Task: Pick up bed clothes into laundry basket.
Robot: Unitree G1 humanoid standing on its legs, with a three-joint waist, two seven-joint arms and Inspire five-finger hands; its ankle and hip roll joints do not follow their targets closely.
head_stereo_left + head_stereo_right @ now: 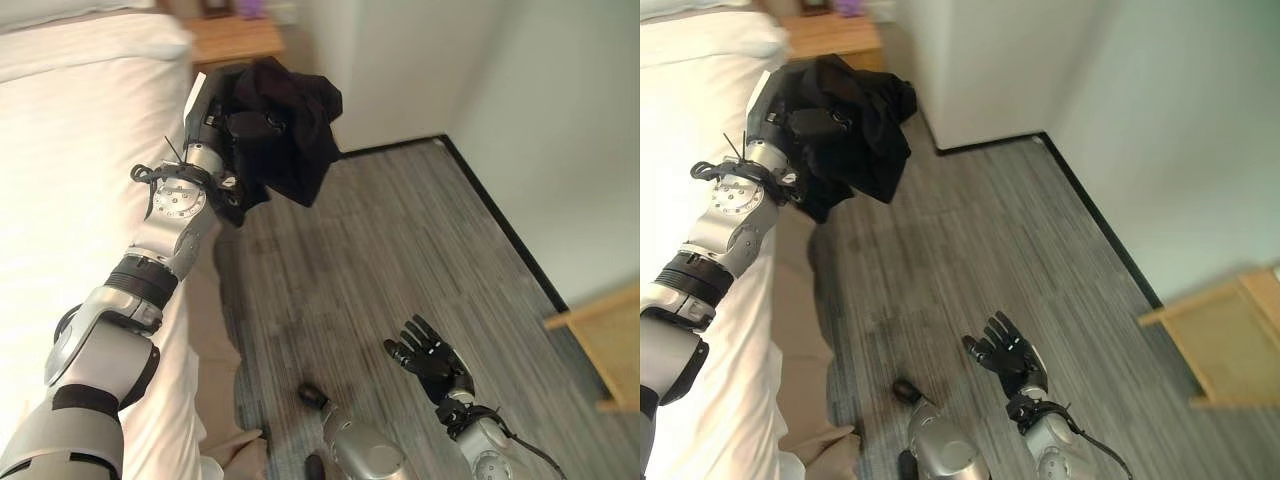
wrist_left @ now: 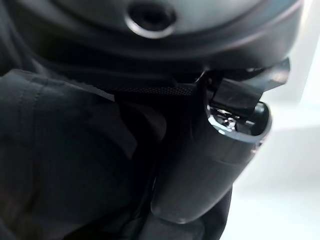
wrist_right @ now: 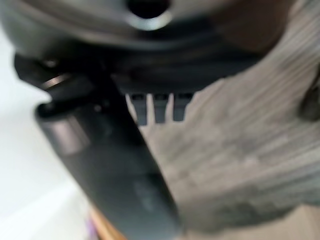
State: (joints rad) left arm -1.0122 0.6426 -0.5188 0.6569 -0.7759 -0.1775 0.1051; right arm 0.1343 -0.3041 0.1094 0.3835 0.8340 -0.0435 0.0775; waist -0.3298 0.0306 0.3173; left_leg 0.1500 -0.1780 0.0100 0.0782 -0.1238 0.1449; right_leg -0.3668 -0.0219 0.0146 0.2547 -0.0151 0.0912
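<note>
Left robot hand (image 1: pixel 222 125) clutching black garment (image 1: pixel 290 125); right robot hand (image 1: pixel 430 358) bare.
Left: fingers curled into the dark cloth, which hangs bunched from the raised hand, beside the white bed (image 1: pixel 70 150) edge and above the grey plank floor (image 1: pixel 400 250). Right: well above the floor, fingers spread and relaxed, holding nothing. Beyond: wooden nightstand (image 1: pixel 235 40) at the bed's head; a wooden furniture corner (image 1: pixel 605 340) by the wall.

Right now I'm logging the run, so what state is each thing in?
Black garment: bunched, lifted off the bed, hanging from the left hand.
Left hand: raised, fingers shut on the garment.
Right hand: well above the floor, fingers open, holding nothing.
Bed: white sheet, smooth.
</note>
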